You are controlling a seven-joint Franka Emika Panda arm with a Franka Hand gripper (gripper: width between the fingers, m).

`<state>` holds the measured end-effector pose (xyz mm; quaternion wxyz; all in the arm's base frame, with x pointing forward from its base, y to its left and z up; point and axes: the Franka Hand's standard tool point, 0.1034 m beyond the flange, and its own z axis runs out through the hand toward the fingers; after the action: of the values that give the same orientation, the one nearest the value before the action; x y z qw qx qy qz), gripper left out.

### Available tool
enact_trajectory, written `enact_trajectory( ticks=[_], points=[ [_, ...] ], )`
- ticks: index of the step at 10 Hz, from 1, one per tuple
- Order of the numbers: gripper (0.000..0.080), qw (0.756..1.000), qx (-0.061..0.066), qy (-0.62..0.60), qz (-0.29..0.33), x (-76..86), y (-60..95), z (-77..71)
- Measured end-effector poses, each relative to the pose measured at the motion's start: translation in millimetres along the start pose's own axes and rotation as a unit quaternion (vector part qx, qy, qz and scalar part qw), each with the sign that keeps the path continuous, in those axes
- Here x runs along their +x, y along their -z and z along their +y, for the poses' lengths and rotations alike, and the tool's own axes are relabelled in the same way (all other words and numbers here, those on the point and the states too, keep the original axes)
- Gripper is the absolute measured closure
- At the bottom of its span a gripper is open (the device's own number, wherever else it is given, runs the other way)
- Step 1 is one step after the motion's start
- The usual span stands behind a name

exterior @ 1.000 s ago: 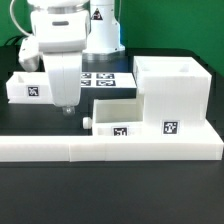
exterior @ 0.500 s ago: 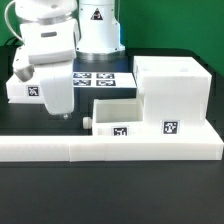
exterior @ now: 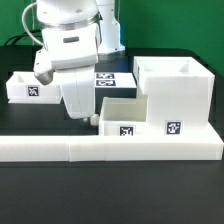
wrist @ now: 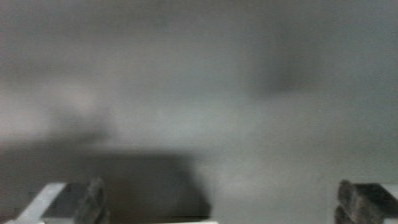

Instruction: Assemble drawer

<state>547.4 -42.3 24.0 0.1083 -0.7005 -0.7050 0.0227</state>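
two trays and one housing (exterior: 176, 92) make up the drawer in the exterior view, all white and tagged, on a black table (exterior: 30, 120). the housing stands on the exterior view's right. the near tray (exterior: 122, 118) lies just to the left of it, and its long axis runs across the picture, from the gripper towards the housing. its right end meets the housing's lower left side, though whether it already sits partly inside cannot be told. the far tray (exterior: 24, 86) rests well apart on the exterior view's left. the gripper (exterior: 86, 114) hangs low at the near tray's left end, close to the table, so this tray lies straight to the exterior view's right of it. the knob on that end is hard to tell from the fingers there, and contact cannot be judged. a long low border bar (exterior: 110, 149) runs just along the tray's front side and fences it in, while the marker board (exterior: 108, 80) lies behind the arm. open table remains only to the left and behind, so a push along the long axis into the housing looks like the sensible move. in the wrist view, which is badly blurred, the gripper (wrist: 221, 202) shows its two fingers (wrist: 71, 200) spread wide with nothing between them. only grey haze lies beyond, and no tray edge can be made out.
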Motion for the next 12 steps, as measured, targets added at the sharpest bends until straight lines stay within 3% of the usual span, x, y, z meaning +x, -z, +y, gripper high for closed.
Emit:
enact_trajectory(
  ticks=[5,8,9,11,12],
  points=[
    [0.0151,0.999,0.004,-0.044,-0.014,2.8,-0.3,-0.1],
    [0.0151,1.0,0.006,-0.002,-0.021,0.2,0.0,2.5],
    [0.0151,0.999,0.014,0.007,-0.031,-0.3,0.8,3.9],
    [0.0151,0.997,0.049,-0.036,-0.056,4.5,5.1,5.7],
    [0.0151,0.996,0.05,-0.054,-0.058,6.2,6.1,8.3]
  ],
)
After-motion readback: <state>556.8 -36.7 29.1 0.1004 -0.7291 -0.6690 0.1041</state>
